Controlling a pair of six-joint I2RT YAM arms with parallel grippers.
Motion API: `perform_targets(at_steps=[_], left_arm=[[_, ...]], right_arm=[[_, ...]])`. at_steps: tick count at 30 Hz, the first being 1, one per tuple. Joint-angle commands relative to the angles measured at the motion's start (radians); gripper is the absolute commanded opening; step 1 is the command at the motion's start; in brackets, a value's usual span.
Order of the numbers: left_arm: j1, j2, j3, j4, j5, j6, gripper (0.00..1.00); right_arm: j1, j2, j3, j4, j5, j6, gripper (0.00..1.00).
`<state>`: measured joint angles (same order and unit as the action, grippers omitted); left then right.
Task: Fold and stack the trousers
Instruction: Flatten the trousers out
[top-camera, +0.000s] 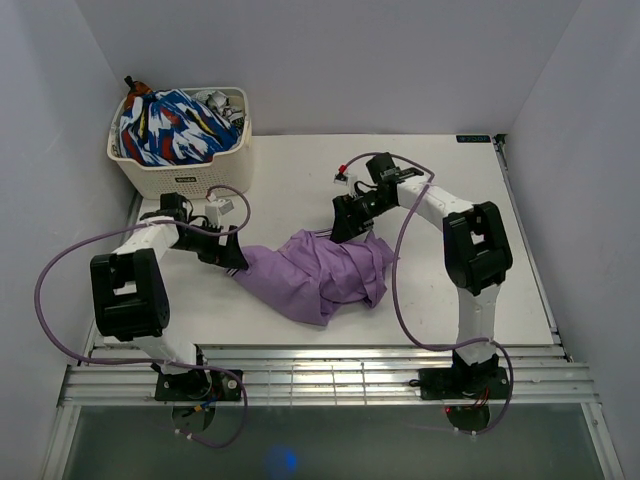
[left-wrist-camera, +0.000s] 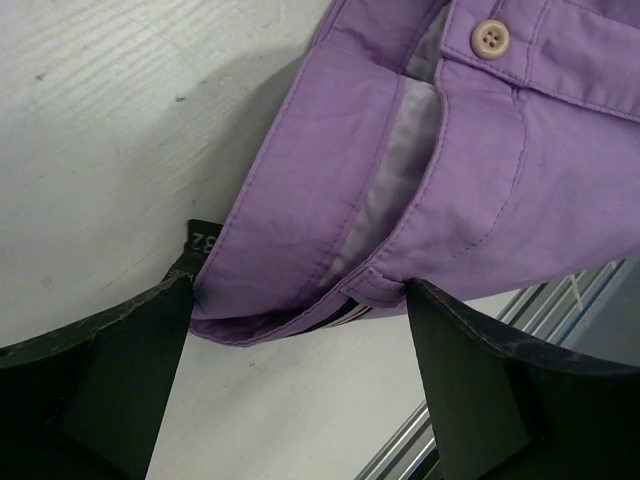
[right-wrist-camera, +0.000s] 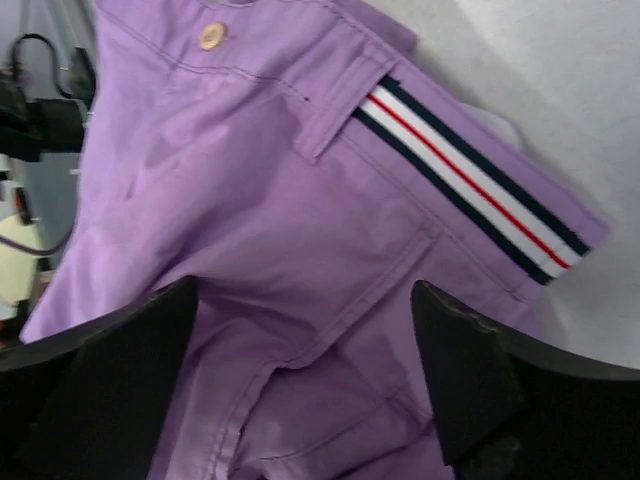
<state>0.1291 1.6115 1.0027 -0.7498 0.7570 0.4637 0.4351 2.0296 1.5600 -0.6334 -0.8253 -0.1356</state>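
White table (top-camera: 300, 180) inside pale walls; a slatted laundry basket (top-camera: 180, 178) sits at the 10 o'clock corner, holding a blue, white and red patterned garment (top-camera: 175, 130). Trousers (top-camera: 320, 275), lilac, lie in a crumpled heap near the table's middle, toward 6 o'clock. Left gripper (top-camera: 232, 258) is at the heap's 9 o'clock edge, jaws released and wide. Its wrist view shows the waistband end lying between the fingers (left-wrist-camera: 120, 370), with nothing pinched, plus a button (left-wrist-camera: 490, 38) and a black tag (left-wrist-camera: 200, 240). Right gripper (top-camera: 345, 230) is at the heap's 12 o'clock edge, likewise released, hovering over the seat side beside the striped waistband trim (right-wrist-camera: 470, 185). Judgement: folding has not begun; this is the take-hold step before spreading the garment flat. Next move calls for both pincers to close on the waistband, one at each end, then draw apart so the cloth opens out. Hard to tell: how the legs lie, since they are bunched within the heap; whether either set of fingertips touches cloth or table; the tag's print, cut off at the fold.
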Motion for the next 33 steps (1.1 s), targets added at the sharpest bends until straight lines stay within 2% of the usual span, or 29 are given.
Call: perform_targets(at_steps=[1, 2, 3, 4, 5, 6, 7, 8, 9, 10, 11, 12, 13, 19, 20, 21, 23, 24, 25, 26, 27, 28, 30, 33], left_arm=[[0.006, 0.013, -0.012, -0.063, 0.148, 0.107, 0.97], [0.006, 0.014, -0.012, -0.066, 0.16, 0.113, 0.95], [0.004, 0.013, -0.012, -0.068, 0.172, 0.119, 0.92], [0.004, 0.005, -0.009, -0.069, 0.197, 0.125, 0.89], [0.004, -0.001, -0.004, -0.077, 0.209, 0.128, 0.75], [0.004, -0.004, 0.017, -0.08, 0.223, 0.133, 0.67], [0.004, -0.019, 0.033, -0.083, 0.244, 0.125, 0.6], [0.004, -0.025, 0.048, -0.083, 0.254, 0.119, 0.47], [0.004, -0.031, 0.066, -0.083, 0.263, 0.112, 0.4], [0.004, -0.038, 0.104, -0.086, 0.271, 0.107, 0.32], [0.006, -0.05, 0.126, -0.091, 0.283, 0.093, 0.23], [0.006, -0.056, 0.146, -0.092, 0.288, 0.087, 0.05], [0.006, -0.062, 0.184, -0.095, 0.291, 0.079, 0.0], [0.004, -0.148, 0.281, -0.108, 0.298, 0.078, 0.0], [0.0, -0.166, 0.299, -0.108, 0.3, 0.087, 0.0], [-0.011, -0.212, 0.307, -0.108, 0.301, 0.117, 0.0], [-0.034, -0.274, 0.304, -0.124, 0.291, 0.194, 0.0], [-0.081, -0.345, 0.295, -0.131, 0.244, 0.237, 0.0], [-0.109, -0.385, 0.281, -0.137, 0.204, 0.327, 0.0], [-0.17, -0.428, 0.263, -0.137, 0.162, 0.372, 0.0], [-0.254, -0.471, 0.208, -0.137, 0.121, 0.418, 0.0], [-0.294, -0.561, 0.176, -0.135, 0.037, 0.514, 0.0], [-0.391, -0.678, 0.078, -0.134, -0.059, 0.594, 0.0], [-0.448, -0.763, -0.04, -0.158, -0.126, 0.742, 0.0]], right_arm=[[0.007, -0.019, 0.064, -0.032, -0.178, 0.024, 0.98], [0.007, -0.038, 0.061, -0.032, -0.195, 0.022, 0.97], [0.007, -0.052, 0.052, -0.031, -0.207, 0.018, 0.91], [0.007, -0.071, 0.048, -0.026, -0.221, 0.017, 0.8], [0.007, -0.104, 0.049, -0.023, -0.227, 0.014, 0.74], [0.007, -0.12, 0.054, -0.023, -0.236, 0.013, 0.69], [0.004, -0.135, 0.06, -0.02, -0.239, 0.011, 0.58], [0.002, -0.164, 0.069, -0.019, -0.238, 0.01, 0.52], [0.001, -0.18, 0.08, -0.015, -0.223, 0.008, 0.46], [-0.004, -0.193, 0.106, -0.015, -0.21, 0.002, 0.32], [-0.009, -0.221, 0.118, -0.018, -0.195, -0.008, 0.22], [-0.01, -0.236, 0.124, -0.019, -0.148, -0.031, 0.1], [-0.018, -0.252, 0.127, -0.019, -0.129, -0.041, 0.08], [-0.078, -0.368, 0.127, -0.018, -0.052, -0.09, 0.08], [-0.081, -0.39, 0.118, -0.02, -0.026, -0.097, 0.09], [-0.082, -0.399, 0.109, -0.023, 0.012, -0.108, 0.14], [-0.088, -0.426, 0.072, -0.022, 0.028, -0.143, 0.45], [-0.088, -0.433, 0.061, -0.017, 0.046, -0.148, 0.63], [-0.093, -0.439, 0.051, -0.009, 0.046, -0.156, 0.89], [-0.095, -0.446, 0.042, -0.003, 0.048, -0.173, 0.97], [-0.095, -0.448, 0.026, 0.004, 0.055, -0.177, 0.98], [-0.095, -0.448, 0.02, 0.018, 0.054, -0.18, 0.97], [-0.095, -0.433, 0.011, 0.021, 0.035, -0.193, 0.96], [-0.095, -0.393, -0.001, 0.027, -0.015, -0.187, 0.93]])
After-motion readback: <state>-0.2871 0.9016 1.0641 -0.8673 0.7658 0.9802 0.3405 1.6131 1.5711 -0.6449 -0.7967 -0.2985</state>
